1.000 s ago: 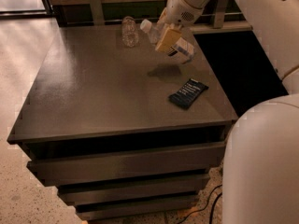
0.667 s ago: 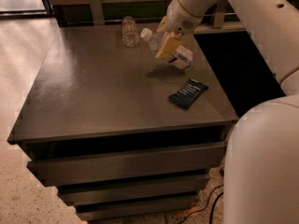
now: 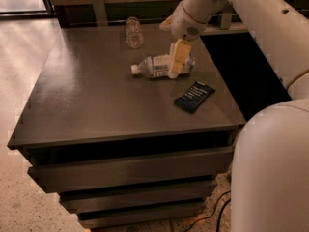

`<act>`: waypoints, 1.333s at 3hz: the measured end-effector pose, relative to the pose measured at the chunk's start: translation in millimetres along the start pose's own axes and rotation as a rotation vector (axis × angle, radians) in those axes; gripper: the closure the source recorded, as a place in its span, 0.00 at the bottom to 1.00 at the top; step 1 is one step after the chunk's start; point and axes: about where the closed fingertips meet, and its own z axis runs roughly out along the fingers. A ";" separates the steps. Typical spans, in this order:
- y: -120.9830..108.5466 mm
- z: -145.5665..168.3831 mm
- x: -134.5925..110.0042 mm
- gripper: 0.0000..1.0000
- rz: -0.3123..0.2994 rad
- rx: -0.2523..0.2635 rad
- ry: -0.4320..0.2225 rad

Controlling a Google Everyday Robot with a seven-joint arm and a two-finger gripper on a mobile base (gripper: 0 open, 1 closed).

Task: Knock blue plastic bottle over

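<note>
- The blue plastic bottle (image 3: 154,65) lies flat on its side on the dark grey table (image 3: 91,100), a little back and right of the middle of the top.
- Its white cap (image 3: 134,70) points left, and the base points right. The white label runs around the middle of the body.
- The gripper (image 3: 174,66) hangs down from the white arm (image 3: 241,8), which reaches in from the upper right. Its pale yellow end sits across the base half of the bottle, right up against it from where I stand.
- The gripper is spread wide open, though its yellow end reads as 1 solid piece from this side.
- It looks to be touching the bottle's side, though it could be just in front of it.
- 1 short clear glass jar (image 3: 133,32) stands upright near the back edge of the table, behind the bottle's cap end and apart from it.
- 1 dark blue packet (image 3: 194,96) lies flat toward the right front of the top, in front of the bottle's base and clear of it.
- Under the tabletop are 3 stacked drawer fronts (image 3: 135,170).
- The robot's big white body (image 3: 270,168) fills the lower right, beside the table.
</note>
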 end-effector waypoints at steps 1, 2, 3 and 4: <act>0.0 0.1 0.0 0.00 0.000 0.000 0.000; -1.6 -23.9 -6.8 0.00 -0.013 0.009 -0.005; 3.1 -61.3 -8.1 0.00 -0.010 0.065 -0.074; 14.2 -101.9 8.2 0.00 -0.009 0.119 -0.135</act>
